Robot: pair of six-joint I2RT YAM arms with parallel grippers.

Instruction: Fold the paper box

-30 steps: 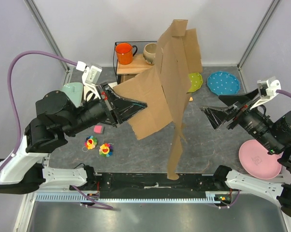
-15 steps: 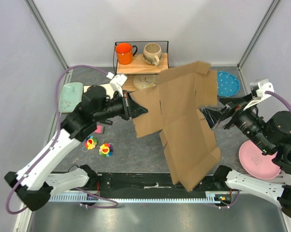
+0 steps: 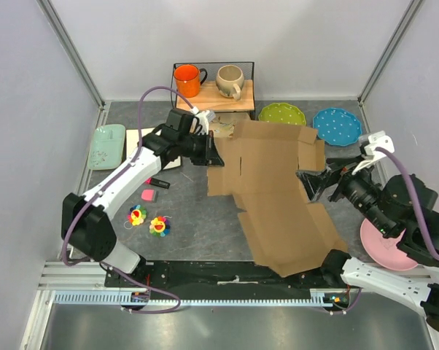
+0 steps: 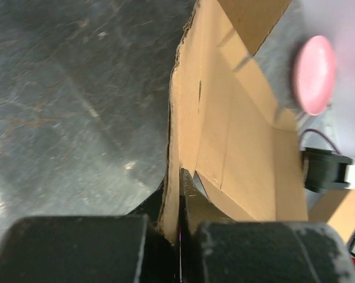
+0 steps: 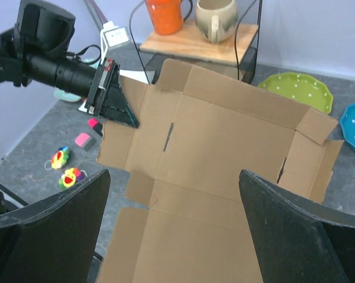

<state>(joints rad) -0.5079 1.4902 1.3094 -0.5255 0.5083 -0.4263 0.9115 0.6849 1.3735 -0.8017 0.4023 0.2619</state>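
Note:
The paper box [image 3: 278, 197] is an unfolded brown cardboard sheet with flaps and slots, held up at a slant over the middle of the table. My left gripper [image 3: 211, 152] is shut on its far-left edge; in the left wrist view the fingers [image 4: 192, 197] pinch the thin cardboard [image 4: 236, 130] between them. My right gripper [image 3: 312, 182] hovers over the sheet's right side, open with nothing between its jaws. In the right wrist view the gripper [image 5: 174, 174] stands wide above the paper box [image 5: 224, 147], and the left gripper [image 5: 120, 112] shows at the sheet's corner.
A wooden shelf at the back holds an orange mug [image 3: 188, 79] and a beige mug [image 3: 229, 79]. A green plate [image 3: 281, 114] and a blue plate [image 3: 336, 125] lie at back right, a pink plate [image 3: 383, 244] at near right. A mint tray [image 3: 106, 144] and small toys [image 3: 148, 221] lie on the left.
The left arm has come down and swung the cardboard from standing upright down to a slant. The right gripper stayed open and shifted slightly.

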